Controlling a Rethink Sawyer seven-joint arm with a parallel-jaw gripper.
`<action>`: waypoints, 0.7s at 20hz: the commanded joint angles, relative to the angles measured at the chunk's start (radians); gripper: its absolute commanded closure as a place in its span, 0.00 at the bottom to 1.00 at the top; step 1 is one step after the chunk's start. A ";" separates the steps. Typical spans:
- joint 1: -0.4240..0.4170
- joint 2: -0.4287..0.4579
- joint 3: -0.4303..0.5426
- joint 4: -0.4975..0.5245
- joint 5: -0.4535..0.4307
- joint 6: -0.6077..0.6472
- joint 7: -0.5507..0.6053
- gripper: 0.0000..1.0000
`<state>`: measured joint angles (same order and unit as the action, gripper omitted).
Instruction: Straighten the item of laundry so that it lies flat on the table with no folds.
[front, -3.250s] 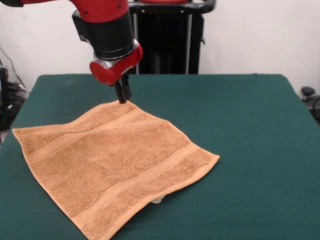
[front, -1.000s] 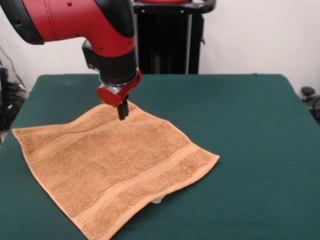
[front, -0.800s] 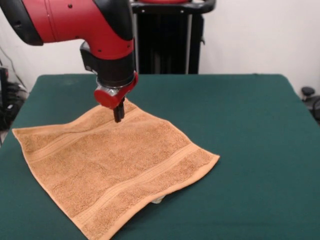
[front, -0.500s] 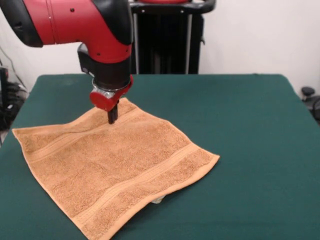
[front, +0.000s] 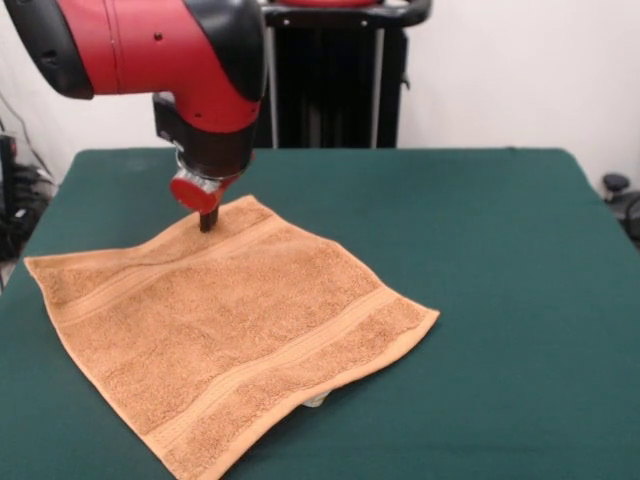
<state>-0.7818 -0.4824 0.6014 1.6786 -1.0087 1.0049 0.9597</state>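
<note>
Front view: my gripper (front: 206, 221) hangs over the far edge of the towel (front: 225, 325), close to its far corner.
Fingers: one dark stub shows; I cannot tell whether they are spread or pressed together.
Towel position: spread on the table (front: 480, 250), toward its left side in this view, nearly flat.
Step in hand: I judge the flattening almost done, checking the far edge.
Next move: lift clear, or tug that edge smooth.
Hidden: contact with the cloth is unclear; a pale scrap (front: 314, 401) peeks under the near edge, possibly the tag.
</note>
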 joint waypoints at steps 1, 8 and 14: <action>0.052 -0.003 -0.046 -0.030 -0.036 0.095 -0.195 1.00; -0.005 0.019 0.026 0.008 0.030 -0.052 -0.119 1.00; -0.045 0.027 0.076 0.025 0.064 -0.135 -0.104 1.00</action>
<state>-0.8332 -0.4774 0.5953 1.6786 -0.9846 0.9769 0.9597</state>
